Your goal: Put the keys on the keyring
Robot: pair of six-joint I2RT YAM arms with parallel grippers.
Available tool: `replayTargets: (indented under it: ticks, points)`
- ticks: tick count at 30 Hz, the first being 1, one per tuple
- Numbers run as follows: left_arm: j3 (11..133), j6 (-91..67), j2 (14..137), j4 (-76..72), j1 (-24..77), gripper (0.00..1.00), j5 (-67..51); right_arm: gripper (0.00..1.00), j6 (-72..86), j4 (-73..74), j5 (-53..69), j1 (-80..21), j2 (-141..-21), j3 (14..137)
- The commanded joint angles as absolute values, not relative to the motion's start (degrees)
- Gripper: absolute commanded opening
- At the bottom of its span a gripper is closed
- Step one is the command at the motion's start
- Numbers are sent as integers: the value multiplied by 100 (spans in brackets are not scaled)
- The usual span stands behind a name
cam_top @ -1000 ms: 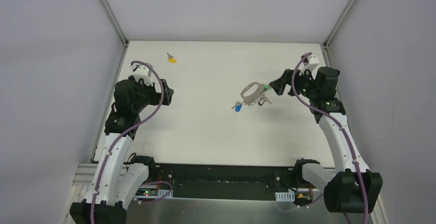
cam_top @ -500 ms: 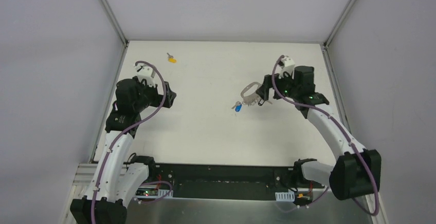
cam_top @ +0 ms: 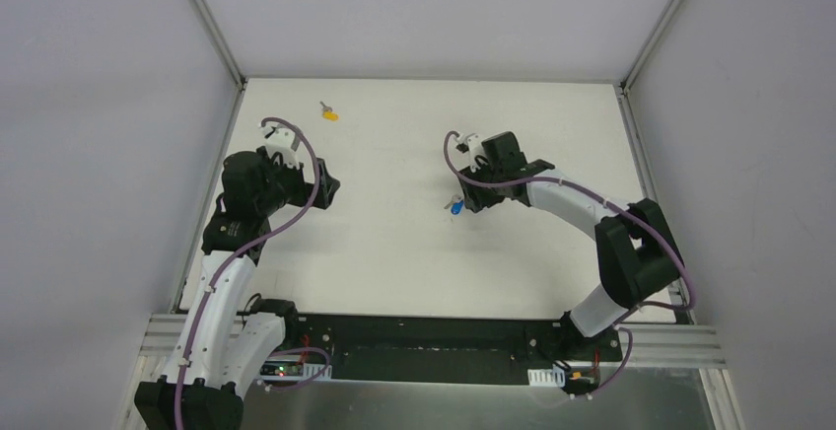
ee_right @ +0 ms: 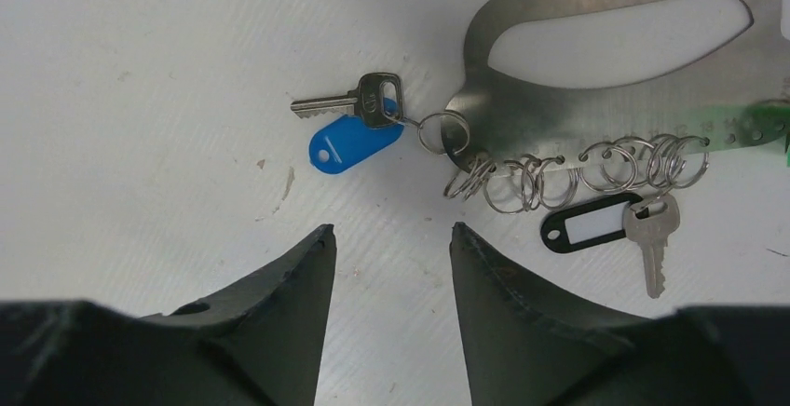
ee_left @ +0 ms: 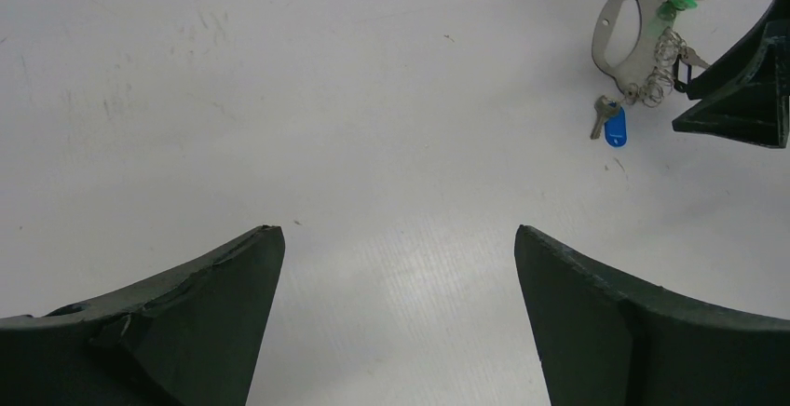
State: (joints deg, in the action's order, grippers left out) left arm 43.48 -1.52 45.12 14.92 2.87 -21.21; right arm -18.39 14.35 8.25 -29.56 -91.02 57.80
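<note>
The keyring (ee_right: pixel 615 71) is a flat silver oval loop lying on the white table, with a row of small wire rings along its edge. A blue-tagged key (ee_right: pixel 352 142), a black-tagged key (ee_right: pixel 596 223) and a green tag (ee_right: pixel 773 113) hang from it. My right gripper (ee_right: pixel 391 231) is open and empty, its tips just short of the rings. In the top view the right wrist hides the keyring; only the blue key (cam_top: pixel 456 207) shows beside my right gripper (cam_top: pixel 477 198). A loose yellow-orange key (cam_top: pixel 329 111) lies far back left. My left gripper (ee_left: pixel 399 238) is open and empty, well left of the keyring (ee_left: pixel 622 38).
The white table (cam_top: pixel 394 252) is walled in by grey panels at the left, back and right. The left arm (cam_top: pixel 261 188) stands near the left edge, with the yellow key behind it. The right arm (cam_top: pixel 582 203) reaches leftward over the table's middle.
My right arm has swung left and come down over the keyring, covering it in the top view. My left gripper has barely moved.
</note>
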Motion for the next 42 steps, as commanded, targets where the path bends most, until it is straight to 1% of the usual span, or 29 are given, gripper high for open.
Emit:
replayTargets:
  ticks: [1,5,11,18,34,42]
  points:
    - [4388,-53,4520,1363,222,100,-2356,49,-2047,1649,494,-3025,-9314,6161]
    - [4377,-53,4537,1338,226,100,-2381,42,-2065,1680,380,-3026,-9522,6317]
    - [4359,83,4543,1327,221,100,-2390,36,-2048,1861,654,-3037,-9757,6499]
    - [4351,110,4535,1327,220,100,-2395,36,-2013,1884,661,-3041,-9985,6512]
    - [4310,142,4518,1302,208,100,-2435,38,-1841,1762,43,-3027,-10285,6706]
    - [4298,142,4526,1292,191,100,-2480,38,-1734,1659,35,-3019,-10349,6816]
